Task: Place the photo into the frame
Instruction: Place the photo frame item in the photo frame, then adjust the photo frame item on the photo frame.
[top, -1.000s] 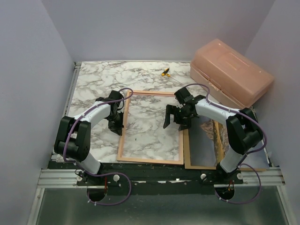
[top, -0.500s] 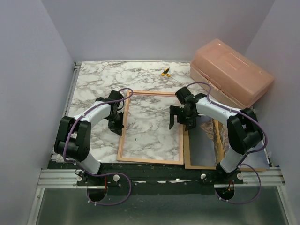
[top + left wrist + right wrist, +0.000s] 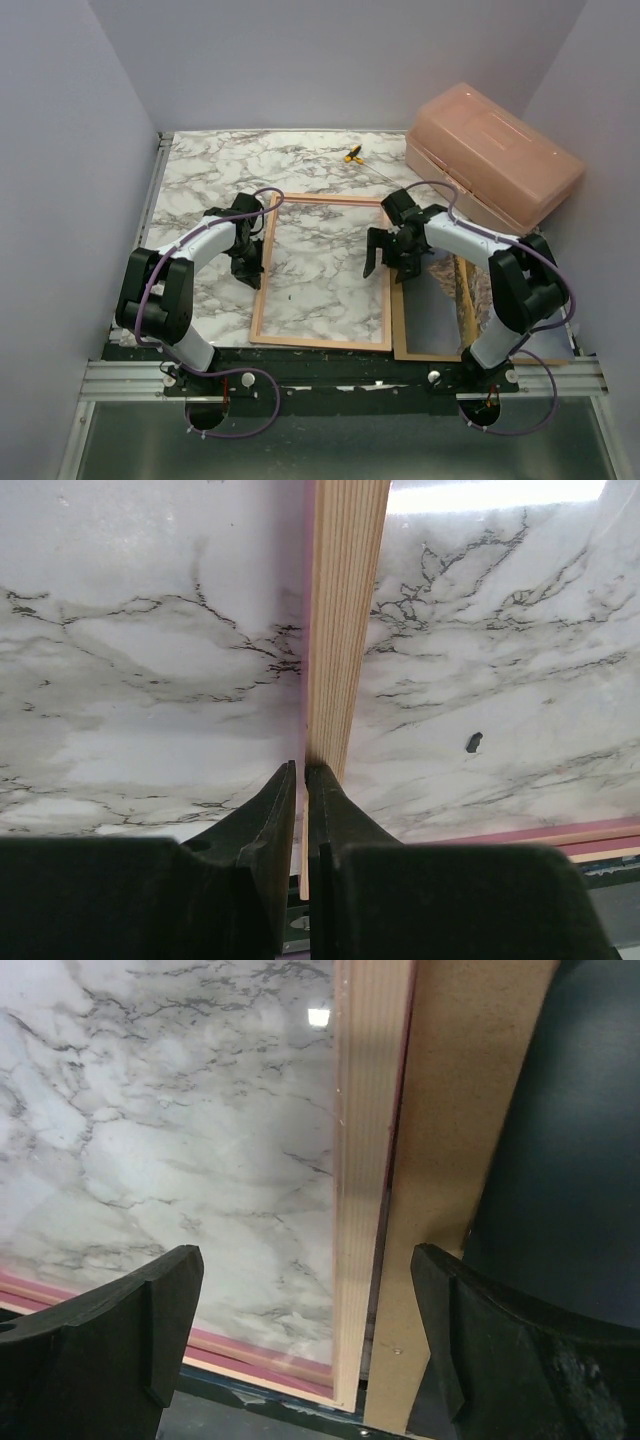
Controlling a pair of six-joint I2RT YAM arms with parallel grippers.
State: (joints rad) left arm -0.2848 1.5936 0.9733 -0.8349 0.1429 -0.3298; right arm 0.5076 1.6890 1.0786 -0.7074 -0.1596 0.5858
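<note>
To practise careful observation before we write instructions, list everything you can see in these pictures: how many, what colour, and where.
table: one, white and grey marble, under everything.
frame: one, wood-coloured side up, flat at the centre.
board: one, brown, flat beside the frame's right rail.
photo: one, bluish-grey with a brown strip, lying on the board.
box: one, salmon plastic, lid closed, far right corner.
small item: one, yellow and black, near the far edge; too small to identify.
left gripper: one, black, shut on the frame's left rail.
right gripper: one, black, open above the frame's right rail.
</note>
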